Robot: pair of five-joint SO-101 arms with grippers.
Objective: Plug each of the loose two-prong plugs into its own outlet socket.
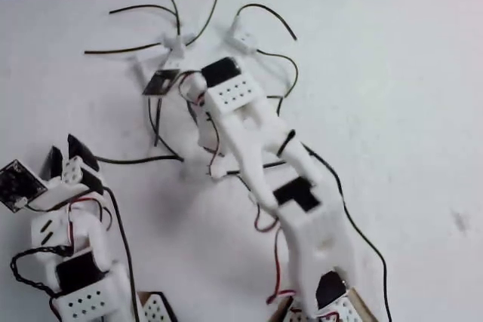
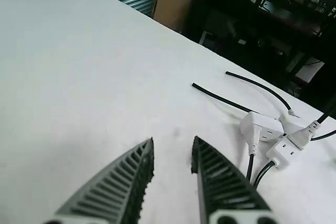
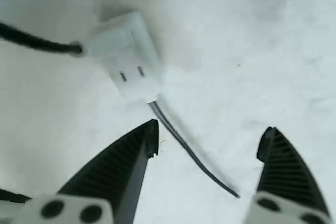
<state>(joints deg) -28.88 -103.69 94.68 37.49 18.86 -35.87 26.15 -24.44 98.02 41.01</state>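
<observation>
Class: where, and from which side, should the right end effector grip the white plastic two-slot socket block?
Probably across the two plain sides of the white plastic socket block, coming down from above with the right end effector. It lies flat on the white table; that leaves its slotted face and the end with the black cord free.

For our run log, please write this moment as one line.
left arm: jaws open, over bare table | right arm: jaws open, close to outlet socket | nothing held

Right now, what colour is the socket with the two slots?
The socket is white, with a black cord; the right wrist view shows it best.
</observation>
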